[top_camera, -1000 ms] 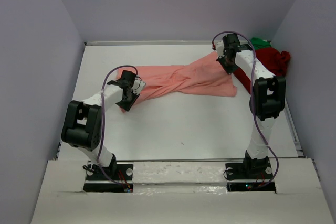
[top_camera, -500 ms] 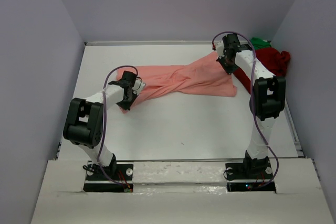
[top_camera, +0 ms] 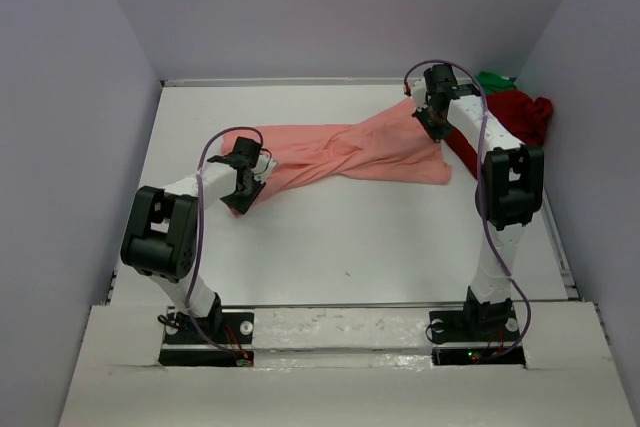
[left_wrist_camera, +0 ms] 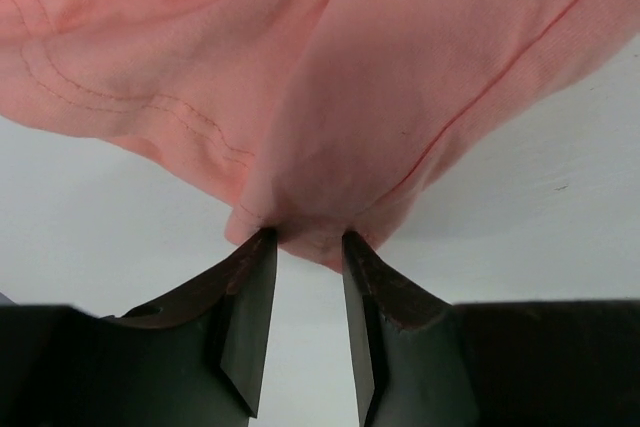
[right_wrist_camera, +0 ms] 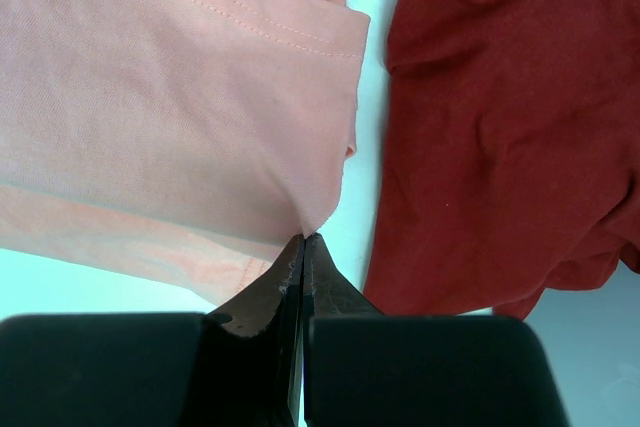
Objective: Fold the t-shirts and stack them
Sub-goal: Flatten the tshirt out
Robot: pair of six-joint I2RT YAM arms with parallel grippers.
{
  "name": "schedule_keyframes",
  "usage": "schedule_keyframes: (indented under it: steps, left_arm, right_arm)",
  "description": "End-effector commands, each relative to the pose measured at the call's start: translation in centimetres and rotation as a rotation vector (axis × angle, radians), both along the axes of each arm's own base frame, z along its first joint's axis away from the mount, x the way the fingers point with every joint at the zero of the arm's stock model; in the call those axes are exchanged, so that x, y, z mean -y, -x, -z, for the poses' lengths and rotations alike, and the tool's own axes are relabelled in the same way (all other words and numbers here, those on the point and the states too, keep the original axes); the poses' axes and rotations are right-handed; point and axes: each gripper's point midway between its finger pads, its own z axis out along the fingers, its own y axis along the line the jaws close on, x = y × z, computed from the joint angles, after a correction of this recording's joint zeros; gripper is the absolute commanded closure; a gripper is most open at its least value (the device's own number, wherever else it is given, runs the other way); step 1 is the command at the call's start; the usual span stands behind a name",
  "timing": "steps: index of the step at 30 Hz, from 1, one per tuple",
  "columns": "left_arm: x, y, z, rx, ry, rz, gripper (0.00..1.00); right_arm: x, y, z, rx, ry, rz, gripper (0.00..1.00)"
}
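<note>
Salmon-pink soft cloth t-shirt (top_camera: 350,152) lies twisted, stretching away from the crumpled dark red t-shirt (top_camera: 515,112) beside it. Your right gripper (right_wrist_camera: 303,239) pinches its corner nearest the red one. Your left gripper (left_wrist_camera: 306,237) straddles the far hem, jaws parted. It likely handles limp and light, so grip seamed edges.

The salmon-pink t-shirt (top_camera: 350,152) lies twisted and stretched across the white table (top_camera: 350,247). The left gripper (top_camera: 238,204) is at its left end, the right gripper (top_camera: 430,125) at its far right corner. The dark red t-shirt (top_camera: 515,112) lies just right of it, the green t-shirt (top_camera: 495,79) beyond.
</note>
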Motion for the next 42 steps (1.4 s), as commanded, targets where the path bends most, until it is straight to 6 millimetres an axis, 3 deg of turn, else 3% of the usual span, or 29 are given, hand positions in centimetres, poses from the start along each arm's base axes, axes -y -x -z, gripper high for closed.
schedule_keyframes:
  steps: [1,6,15,19,23,26,31,42]
  left_arm:
    - [0.0,0.0,-1.1,0.021,-0.004,0.006,0.55]
    - [0.0,0.3,-0.6,0.007,-0.005,0.01,0.56]
    - [0.4,1.1,0.5,-0.019,0.003,0.019,0.79]
    - [0.5,1.6,1.1,-0.034,-0.003,0.025,0.78]
    - [0.5,2.1,1.8,-0.049,-0.009,0.032,0.68]
    - [0.6,2.2,2.1,-0.052,-0.011,0.035,0.68]
    - [0.7,2.0,2.0,-0.048,-0.021,0.028,1.0]
    - [1.4,0.5,-0.4,0.033,-0.029,0.023,1.0]
  right_arm:
    - [0.4,-0.3,-1.6,0.035,-0.002,0.008,1.0]
    - [0.4,-0.2,-1.6,0.036,0.0,0.011,1.0]
    - [0.5,-0.3,-1.7,0.038,0.002,0.012,1.0]
    - [0.6,-0.3,-1.9,0.043,0.008,0.016,1.0]
    - [0.6,-0.2,-2.0,0.043,0.011,0.014,1.0]
    - [0.7,-0.2,-2.0,0.043,0.014,0.014,1.0]
    - [0.7,-0.2,-2.1,0.045,0.013,0.017,1.0]
    - [0.7,-0.1,-1.9,0.039,0.014,0.017,1.0]
